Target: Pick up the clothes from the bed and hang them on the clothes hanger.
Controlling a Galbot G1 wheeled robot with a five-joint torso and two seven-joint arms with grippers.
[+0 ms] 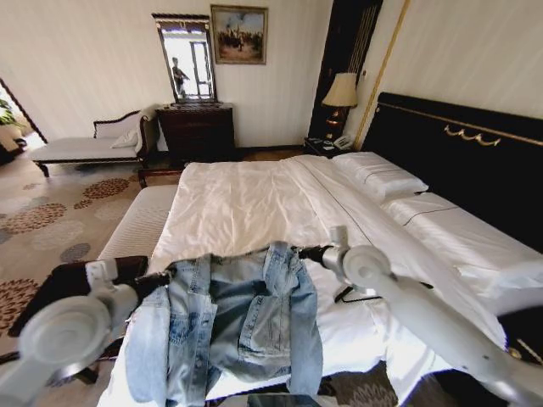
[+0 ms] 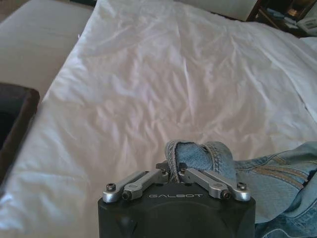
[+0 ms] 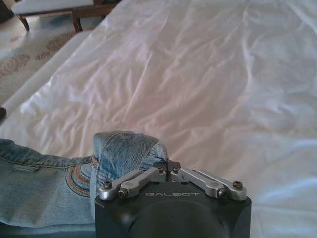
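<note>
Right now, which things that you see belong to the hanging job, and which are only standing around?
Belong to the job:
denim jacket, held up between both grippers
left gripper, shut on the jacket
right gripper, shut on the jacket
bed
clothes hanger, on the bed

Only standing around:
lamp
chaise longue
dresser
painting

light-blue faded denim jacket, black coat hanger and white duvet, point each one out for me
light-blue faded denim jacket (image 1: 246,318), head view, on its back panel between the raised shoulders
black coat hanger (image 1: 355,293), head view, on its dark bar beside the right arm
white duvet (image 1: 237,208), head view, on a bare stretch mid-bed
</note>
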